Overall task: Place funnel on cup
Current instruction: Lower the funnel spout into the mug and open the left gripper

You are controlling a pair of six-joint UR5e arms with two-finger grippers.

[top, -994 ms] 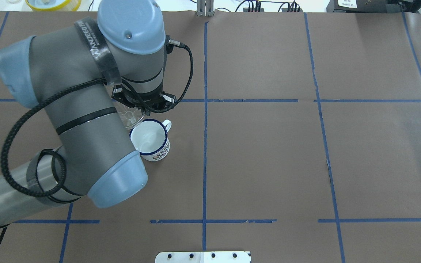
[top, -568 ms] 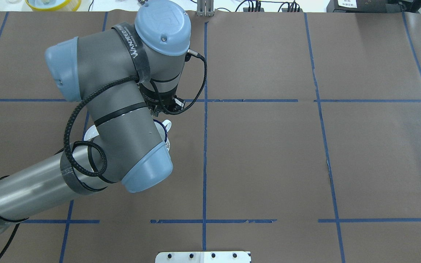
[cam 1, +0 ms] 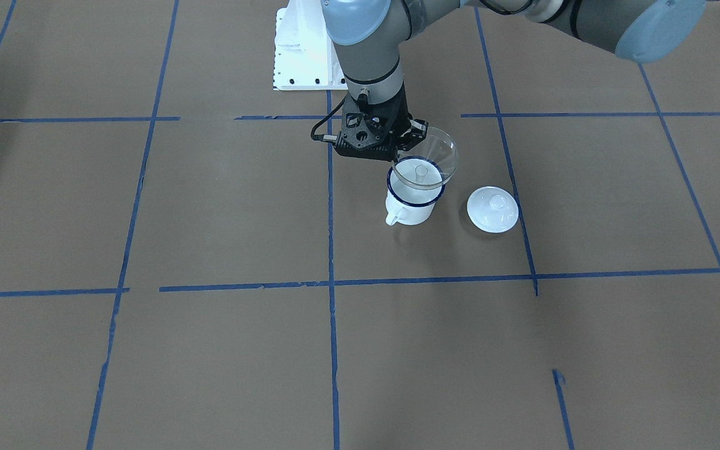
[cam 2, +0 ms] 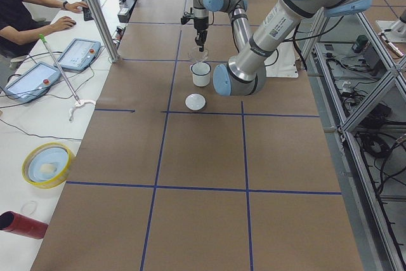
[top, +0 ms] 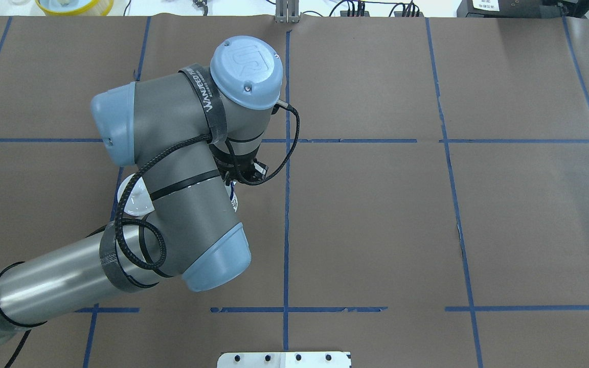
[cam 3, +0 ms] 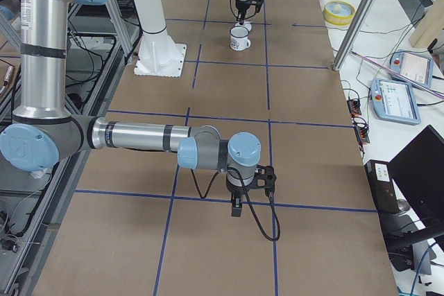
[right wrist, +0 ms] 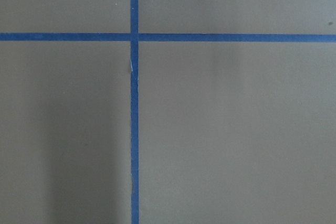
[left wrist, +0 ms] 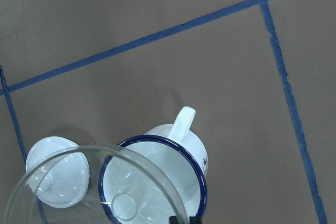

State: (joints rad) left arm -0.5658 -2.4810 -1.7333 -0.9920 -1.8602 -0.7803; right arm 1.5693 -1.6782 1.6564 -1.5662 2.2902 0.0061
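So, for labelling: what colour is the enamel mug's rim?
Dark blue. The white enamel mug shows best in left wrist view.
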